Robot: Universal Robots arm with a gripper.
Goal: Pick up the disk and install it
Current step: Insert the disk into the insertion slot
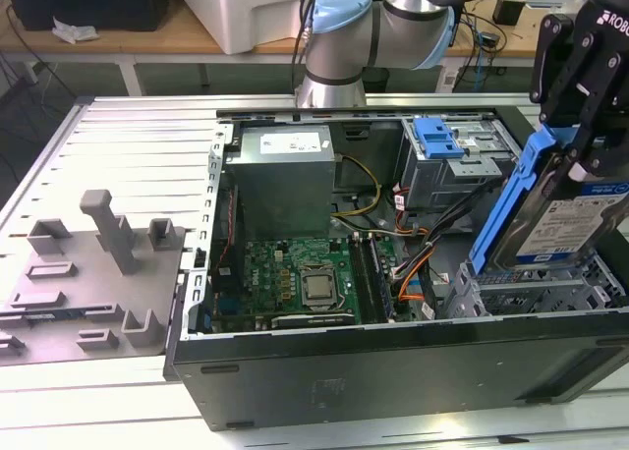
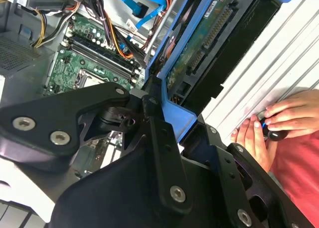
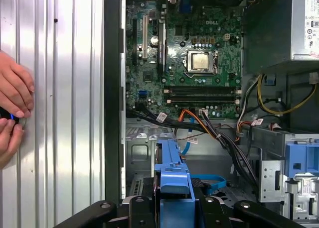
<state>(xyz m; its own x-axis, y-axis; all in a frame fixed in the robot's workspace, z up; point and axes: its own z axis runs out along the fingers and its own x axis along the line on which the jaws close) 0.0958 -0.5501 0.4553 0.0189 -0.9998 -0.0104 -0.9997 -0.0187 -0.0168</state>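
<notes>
In the exterior view my gripper point(image 1: 578, 155) is shut on the disk point(image 1: 575, 224), a silver drive with a white-and-blue label in a blue carrier bracket point(image 1: 513, 199). The disk hangs steeply tilted over the grey drive cage point(image 1: 531, 295) at the front right corner of the open computer case. Its lower edge is at the cage's rim; I cannot tell whether they touch. The second wrist view has the disk's green circuit-board underside point(image 2: 209, 34) running away from the gripper point(image 2: 172, 116). In the first wrist view the blue carrier point(image 3: 172, 171) sits between the black fingers point(image 3: 219, 205).
The case holds a motherboard point(image 1: 295, 273), a power supply point(image 1: 285, 165), orange and black cables point(image 1: 413, 263) and a rear grey cage with a blue tab point(image 1: 437, 136). A grey fixture plate point(image 1: 88, 273) lies at the exterior view's left. A person's hands point(image 3: 12, 113) rest on the ribbed table beside the case.
</notes>
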